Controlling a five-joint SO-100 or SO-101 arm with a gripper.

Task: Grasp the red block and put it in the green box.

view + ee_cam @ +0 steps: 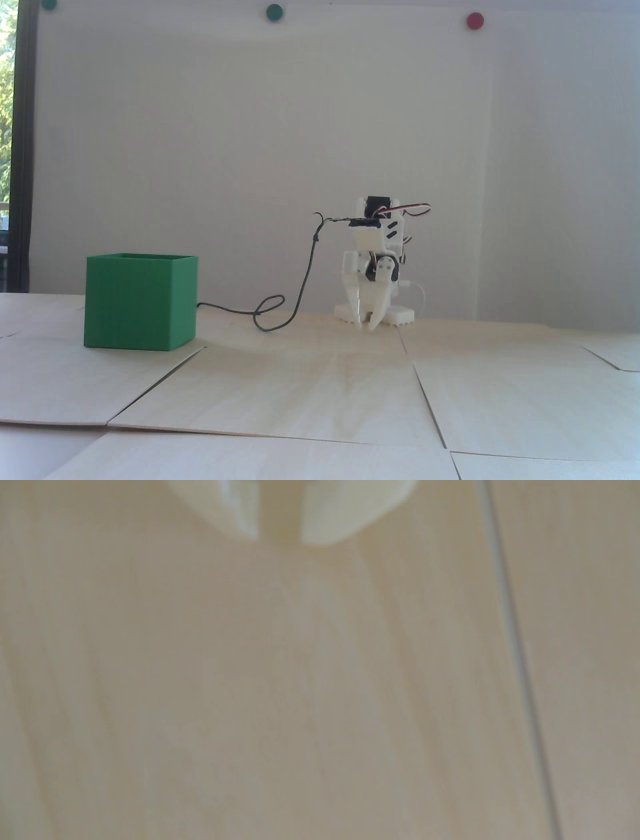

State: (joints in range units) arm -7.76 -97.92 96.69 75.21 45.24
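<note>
In the fixed view the white arm sits folded low at the back of the pale wooden table [320, 390], its tool [366, 322] pointing down just above the surface. The fingertips stand a little apart with nothing between them — the wrist view shows the same narrow gap at the tool [280, 539] over bare wood. The green box [140, 302] stands well to the left, a dark cable [300, 295] trailing behind it. The red block shows in neither view.
</note>
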